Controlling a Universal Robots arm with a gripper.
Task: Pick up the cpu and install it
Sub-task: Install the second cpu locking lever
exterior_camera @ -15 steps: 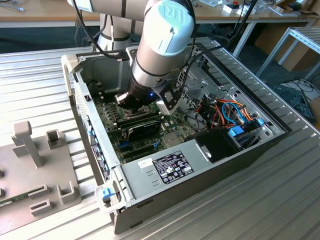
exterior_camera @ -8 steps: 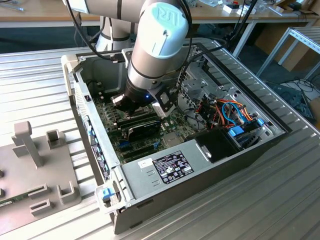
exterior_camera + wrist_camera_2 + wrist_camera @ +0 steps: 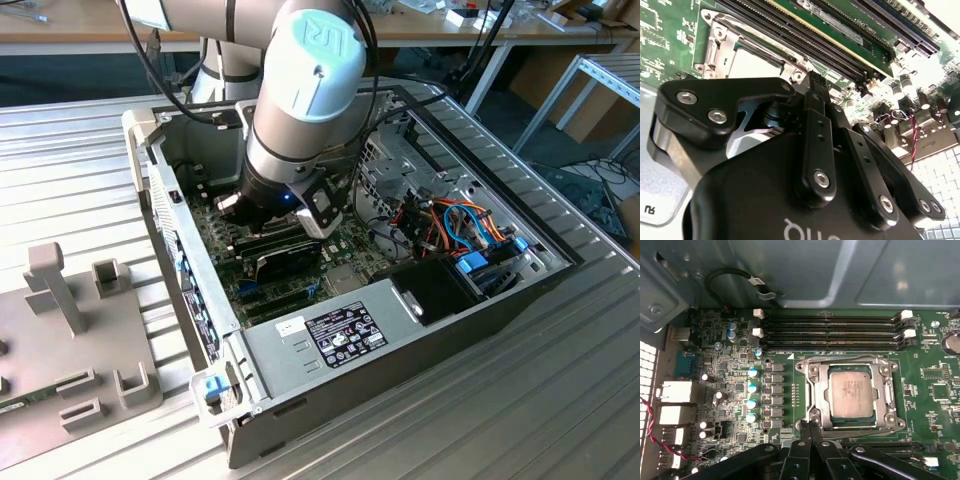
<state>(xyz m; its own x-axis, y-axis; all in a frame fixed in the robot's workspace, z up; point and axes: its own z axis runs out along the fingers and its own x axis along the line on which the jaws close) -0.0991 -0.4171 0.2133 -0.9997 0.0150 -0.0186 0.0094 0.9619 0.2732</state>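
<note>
The cpu (image 3: pixel 851 395) is a square silver-grey chip lying flat inside the open metal socket frame (image 3: pixel 812 390) on the green motherboard (image 3: pixel 935 365). My gripper (image 3: pixel 809 425) is shut with nothing between its fingers, and its tips hover just beside the socket frame's edge, apart from the chip. In the second wrist view the closed black fingers (image 3: pixel 816 107) stand in front of the cpu (image 3: pixel 752 65) and its frame. In the exterior view the arm's wrist (image 3: pixel 300 130) reaches down into the open computer case over the motherboard (image 3: pixel 345 245).
Long black memory slots (image 3: pixel 830 332) run beside the socket, under the grey case wall (image 3: pixel 815 270). Rear ports (image 3: pixel 675 392) and a red-black wire (image 3: pixel 660 440) lie at one side. A power supply (image 3: pixel 330 335), coloured cables (image 3: pixel 465 225) and a grey fixture (image 3: pixel 70 330) also show.
</note>
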